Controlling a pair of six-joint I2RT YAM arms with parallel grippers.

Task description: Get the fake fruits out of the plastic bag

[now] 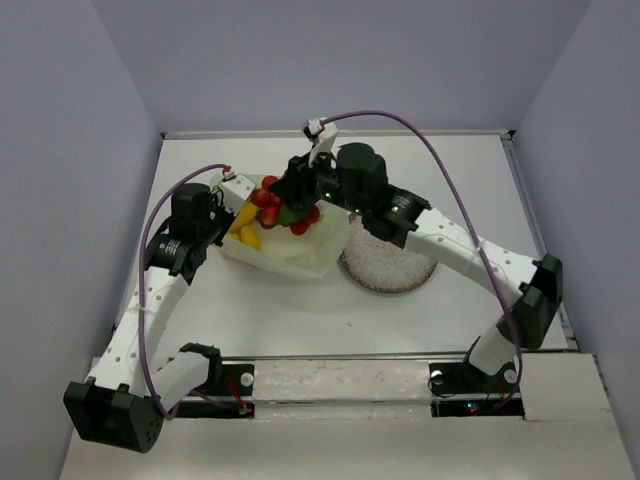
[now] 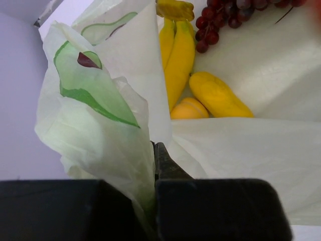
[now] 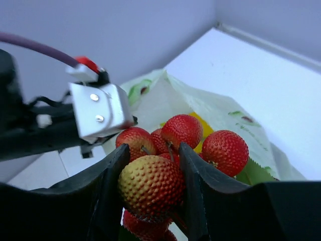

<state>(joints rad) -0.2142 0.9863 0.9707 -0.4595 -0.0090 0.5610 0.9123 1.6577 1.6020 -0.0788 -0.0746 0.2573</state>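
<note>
We're right over the plastic bag, which lies on the table just at nine o'clock of the plate. The left gripper has its jaws closed on a fold of the bag's film at the bag's nine o'clock edge, with nothing else between them. The right gripper, over the bag's twelve o'clock end, has its jaws clamped on one bumpy red-and-yellow fruit of the red cluster. The rest of that cluster bulges out around the fingers. Whether it is clear of the bag's mouth, we can't tell. On the film inside lie the bananas, the yellow oblong fruit and, at one o'clock in the left wrist view, the grape bunch.

Now the risks, as we judge them. The grip is on a single round, hard-looking fruit, close to the fingertips. One jerk and it could squirt out, dropping the cluster back onto the others. The fruits that hang free could also catch the film and drag the whole bag along. Then everything depends on the left pinch, and thin, slick film may slide out of it. If the bag gets pulled toward the plate, the loose fruits could roll out uncontrolled. A slow, straight lift looks safest to us.
</note>
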